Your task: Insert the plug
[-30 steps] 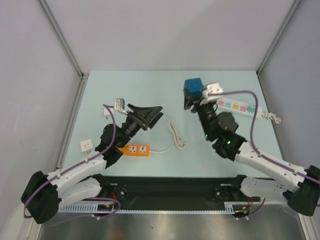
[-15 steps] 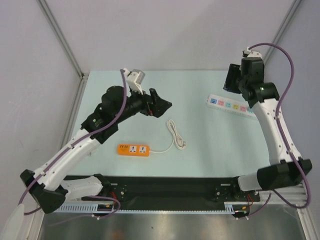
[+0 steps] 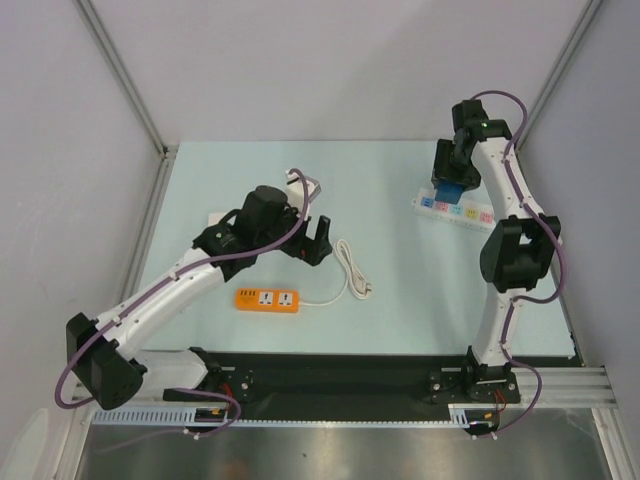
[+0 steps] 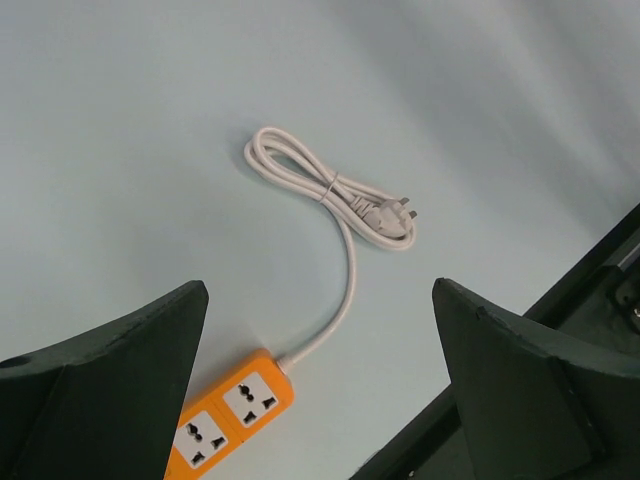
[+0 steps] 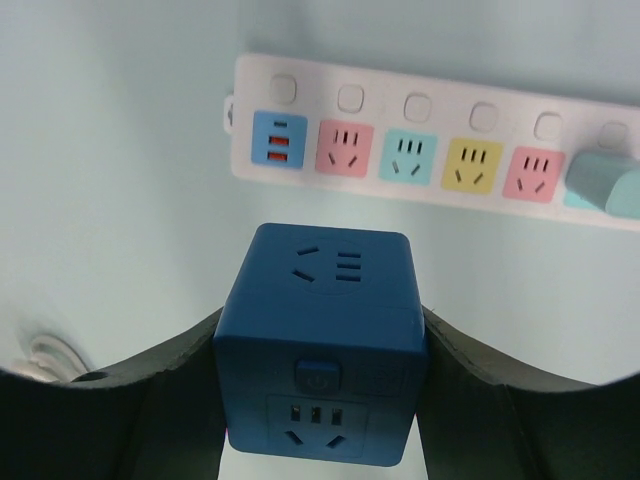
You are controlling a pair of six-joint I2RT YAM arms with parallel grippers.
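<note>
Overhead, two arms reach across a pale green counter. The right arm stretches to the far right. Its pincer sits over the left end of a white power strip, and a sliver of blue, the plug, shows beneath it.

Only the right wrist view makes the grip plain. The blue cube-shaped plug is clamped between the two dark fingers of the right pincer, one finger on each side face. Beyond it lies the white power strip, apart from the cube in this view; how high the cube is above the strip cannot be told. Six coloured panels show on the strip: one blue, two pink, two teal, one yellow. A pale teal block covers its right end.

The left wrist view shows the left pincer spread wide with nothing between its fingers. Below it lie an orange power strip with two sockets showing and one coiled white cable with a pronged end.

Counted overall: two strips, one blue plug, one cable.
</note>
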